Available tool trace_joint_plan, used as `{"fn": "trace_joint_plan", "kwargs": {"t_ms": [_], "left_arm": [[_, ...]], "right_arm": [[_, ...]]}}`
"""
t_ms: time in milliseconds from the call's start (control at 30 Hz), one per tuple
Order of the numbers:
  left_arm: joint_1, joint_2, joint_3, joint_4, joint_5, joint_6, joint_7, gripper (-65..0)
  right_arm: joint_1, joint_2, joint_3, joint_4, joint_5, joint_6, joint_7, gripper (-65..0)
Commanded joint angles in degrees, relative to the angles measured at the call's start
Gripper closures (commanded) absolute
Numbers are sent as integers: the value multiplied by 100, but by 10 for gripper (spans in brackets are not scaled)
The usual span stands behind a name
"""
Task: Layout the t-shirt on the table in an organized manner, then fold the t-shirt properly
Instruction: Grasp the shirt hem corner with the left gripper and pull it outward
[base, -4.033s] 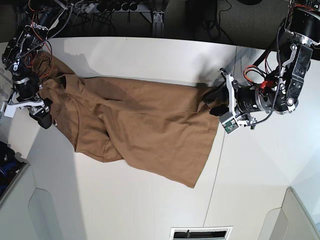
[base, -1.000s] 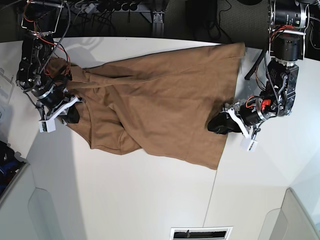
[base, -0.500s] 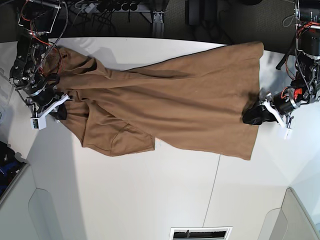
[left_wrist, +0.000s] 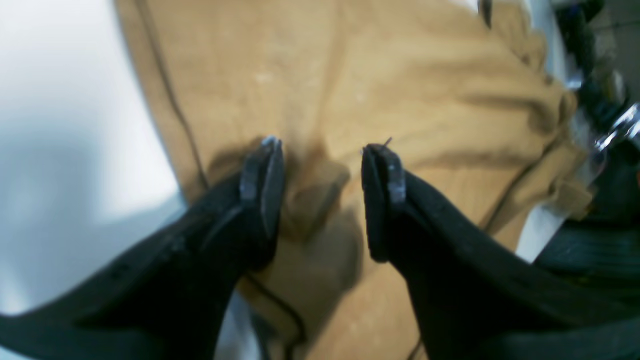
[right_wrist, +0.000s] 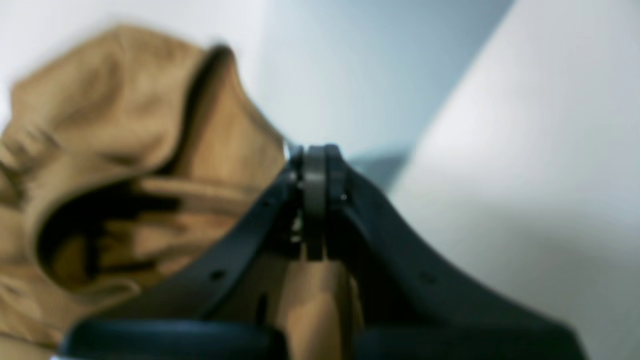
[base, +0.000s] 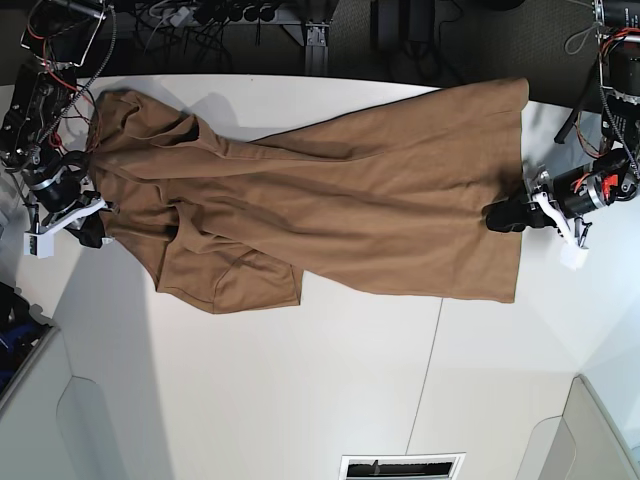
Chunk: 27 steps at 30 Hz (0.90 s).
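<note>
Your white surface runs broad and matte, with a dark strip of cables along its far edge. The t-shirt lies stretched across it between the two arms, its hem end fairly flat, its collar end bunched and one sleeve folded under. Expect it to be light, limp and quick to wrinkle; it will likely sag wherever you leave it unsupported, so take it by hems, seams or shoulder corners and keep both ends taut. The left gripper has its fingers partly open over a small pucker at the hem. The right gripper has its fingers pressed together on cloth near the collar.
</note>
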Motion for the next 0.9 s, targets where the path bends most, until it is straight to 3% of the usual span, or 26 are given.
{"fn": "trace_joint_plan", "kwargs": {"t_ms": [0, 167, 267, 300, 500, 700, 867], "left_arm": [[-144, -160, -262, 304, -125, -58, -164, -288], [-302, -210, -761, 719, 817, -58, -820, -288], [-435, -205, -699, 588, 1344, -58, -1314, -288], [-485, -201, -664, 518, 1451, -58, -1403, -288], [-990, -24, -409, -295, 1784, -58, -1414, -288], [-1233, 2, -227, -986, 1897, -58, -1480, -288], [-1370, 0, -227, -1360, 2542, 44, -1873, -288]], "right_arm": [[105, 114, 146, 144, 190, 4, 140, 0], [173, 66, 579, 151, 595, 4, 142, -23], [249, -2, 610, 149, 592, -42, 166, -265], [267, -48, 588, 146, 584, -42, 212, -299], [337, -236, 160, -57, 289, -149, 382, -307], [345, -254, -197, -662, 315, -297, 527, -390], [343, -446, -199, -1045, 313, -195, 678, -390]]}}
